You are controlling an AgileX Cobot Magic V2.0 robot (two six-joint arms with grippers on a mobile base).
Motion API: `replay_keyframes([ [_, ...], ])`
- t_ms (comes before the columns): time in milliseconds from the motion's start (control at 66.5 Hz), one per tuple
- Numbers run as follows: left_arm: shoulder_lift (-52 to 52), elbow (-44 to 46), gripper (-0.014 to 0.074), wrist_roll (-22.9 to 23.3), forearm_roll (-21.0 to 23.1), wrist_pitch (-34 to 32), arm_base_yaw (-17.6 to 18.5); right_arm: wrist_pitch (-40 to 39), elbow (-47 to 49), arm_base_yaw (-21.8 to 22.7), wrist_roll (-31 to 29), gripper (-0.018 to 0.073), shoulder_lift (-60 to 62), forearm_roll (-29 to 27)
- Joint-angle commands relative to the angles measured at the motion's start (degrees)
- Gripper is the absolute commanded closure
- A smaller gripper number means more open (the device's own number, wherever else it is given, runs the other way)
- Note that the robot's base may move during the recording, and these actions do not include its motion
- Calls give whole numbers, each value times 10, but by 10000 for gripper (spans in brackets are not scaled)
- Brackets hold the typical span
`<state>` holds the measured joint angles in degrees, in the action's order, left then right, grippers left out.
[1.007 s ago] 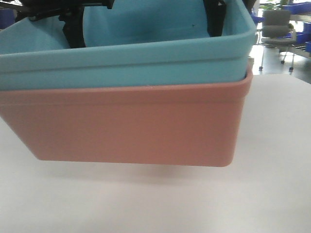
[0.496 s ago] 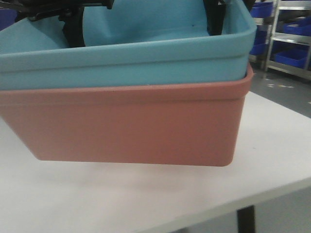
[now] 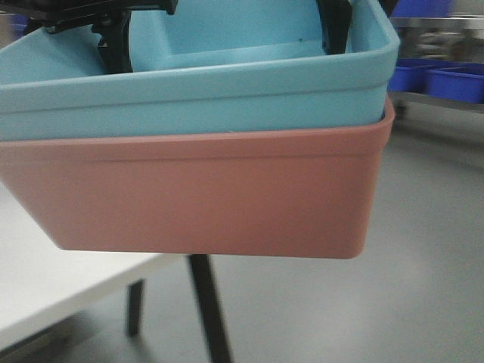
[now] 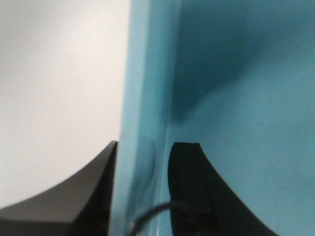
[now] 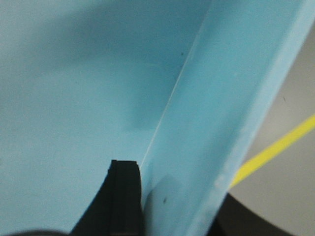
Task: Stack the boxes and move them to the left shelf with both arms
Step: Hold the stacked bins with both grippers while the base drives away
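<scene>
Gripping blue box (image 3: 227,91) walls, both jaws hold it aloft; travel level, synchronized, or nested pink box (image 3: 212,197) slips.

Cropped at front view's left edge: salmon pink tub (image 3: 212,197), light blue tub (image 3: 227,83). Hidden: pink interior, under nested blue. Blurred: dark blue bins (image 3: 446,79). Mostly hidden behind blue wall: right gripper (image 5: 177,196) outer finger.
</scene>
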<state>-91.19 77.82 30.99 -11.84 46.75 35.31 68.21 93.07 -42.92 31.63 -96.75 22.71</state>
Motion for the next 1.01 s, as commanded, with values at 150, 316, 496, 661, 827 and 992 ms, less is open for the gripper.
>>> replay_keyframes([
  [150, 31, 33, 603, -25, 58, -139, 36, -156, 27, -21, -15, 505, 21, -41],
  [316, 31, 33, 603, -25, 58, -139, 36, -156, 27, -21, -15, 505, 21, -41],
  [496, 31, 33, 603, -25, 58, -139, 36, -155, 27, -21, -15, 505, 21, -41],
  [661, 31, 33, 603, -25, 58, -139, 36, -155, 27, -21, -15, 505, 21, -41],
  [827, 31, 33, 603, -25, 58, -139, 36, -155, 27, -21, -15, 505, 21, -41],
  [992, 31, 33, 603, -25, 58, -139, 36, -155, 27, -21, -15, 505, 21, -41],
])
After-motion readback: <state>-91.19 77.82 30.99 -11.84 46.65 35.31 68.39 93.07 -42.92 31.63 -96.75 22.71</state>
